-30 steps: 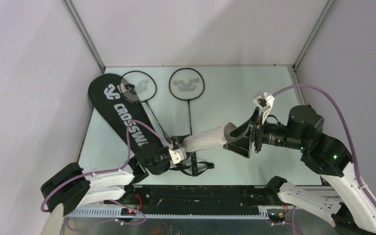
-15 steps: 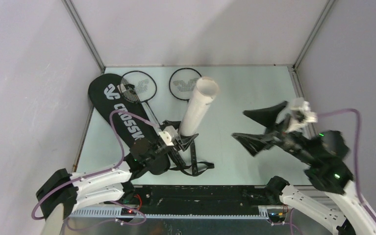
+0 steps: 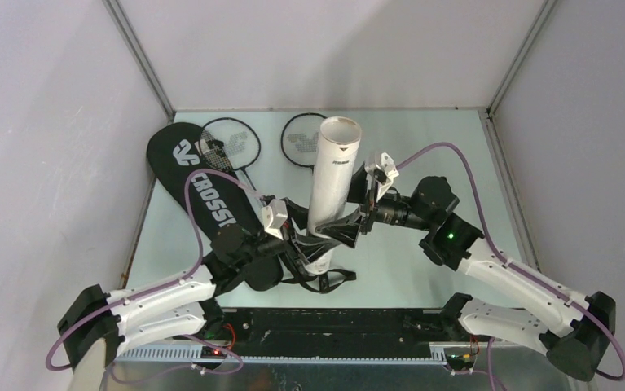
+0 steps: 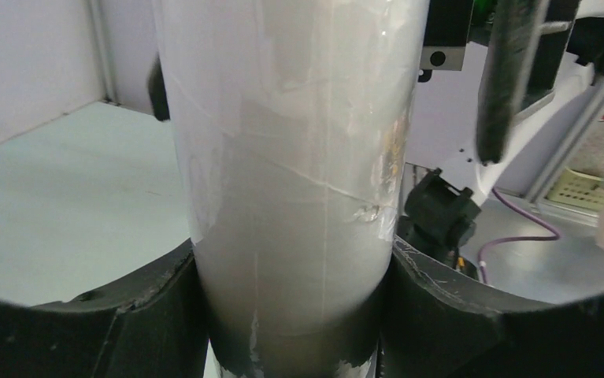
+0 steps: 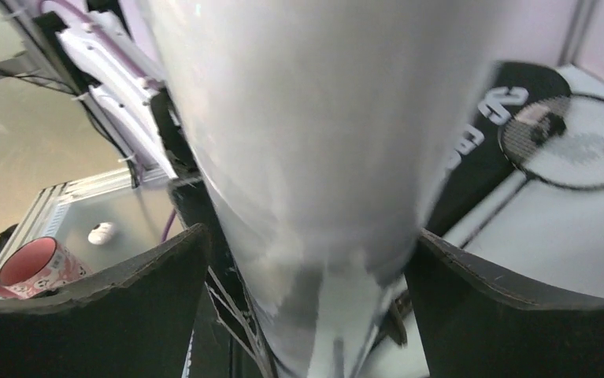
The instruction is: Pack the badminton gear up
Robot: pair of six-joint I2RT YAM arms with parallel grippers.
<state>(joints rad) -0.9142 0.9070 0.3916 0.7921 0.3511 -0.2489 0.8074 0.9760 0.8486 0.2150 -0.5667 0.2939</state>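
Long white tube (image 3: 332,183): one, standing almost upright near the middle of the table (image 3: 423,138), its foot showing below the two tools. The round top rim shows, but what lies within cannot be made out. Left tool (image 4: 290,268): one, clenched on the tube low down, a black finger (image 4: 125,315) pressed to each side in the left wrist view. The tube fills most of that view and its top is cut off by the frame. Right tool (image 5: 308,236): one, its two fingers bracketing the tube just above the left tool. The right wrist view is blurred, so it cannot be told whether they press the tube or merely flank it. Rackets: two, black, each with a white logo on the strings, lying flat beyond the tube. Nearer racket (image 3: 301,142): head partly covered by the tube's top, shaft and handle mostly hidden behind the tube. Farther racket (image 3: 229,145): head to the tube's left, touching the bag; its thin shaft runs toward the tube's foot and vanishes under the left arm. Racket bag (image 3: 199,191): one, black, flat on the table left of the tube. The white lettering reads "CROSS" before the left arm cuts it off, and the near end shows beside the arm. Black strap (image 3: 325,281): one loop visible on the table just before the tube's foot, its attachment unseen. Pink mug (image 5: 35,264): one, off the table, seen only past the tube in the right wrist view.
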